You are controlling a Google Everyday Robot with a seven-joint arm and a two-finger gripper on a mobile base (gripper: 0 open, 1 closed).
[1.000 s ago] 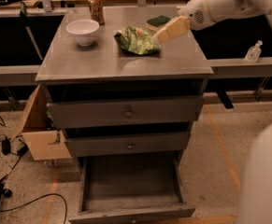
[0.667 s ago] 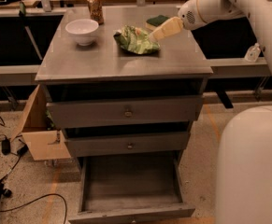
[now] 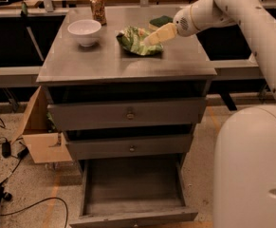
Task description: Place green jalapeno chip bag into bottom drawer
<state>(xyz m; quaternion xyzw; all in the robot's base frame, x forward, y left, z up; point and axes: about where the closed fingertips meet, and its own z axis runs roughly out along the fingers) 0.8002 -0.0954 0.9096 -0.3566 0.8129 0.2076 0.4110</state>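
Observation:
The green jalapeno chip bag (image 3: 131, 38) lies crumpled on the grey cabinet top (image 3: 128, 63), right of centre. My gripper (image 3: 151, 39) reaches in from the right on the white arm, and its pale yellow tip is at the bag's right side, touching or just over it. The bottom drawer (image 3: 133, 186) is pulled out at floor level, and its flat grey floor is bare. The two upper drawers with small knobs are pushed in.
A white bowl (image 3: 84, 31) and a drink can (image 3: 98, 7) stand at the top's back left. A green-topped sponge (image 3: 160, 21) lies behind the bag. A cardboard box (image 3: 39, 134) and cables (image 3: 4, 151) are on the floor at left. My white base (image 3: 251, 170) fills the lower right.
My gripper has moved a little left and down, from just right of the chip bag onto its right side. The bag and the drawers have not moved.

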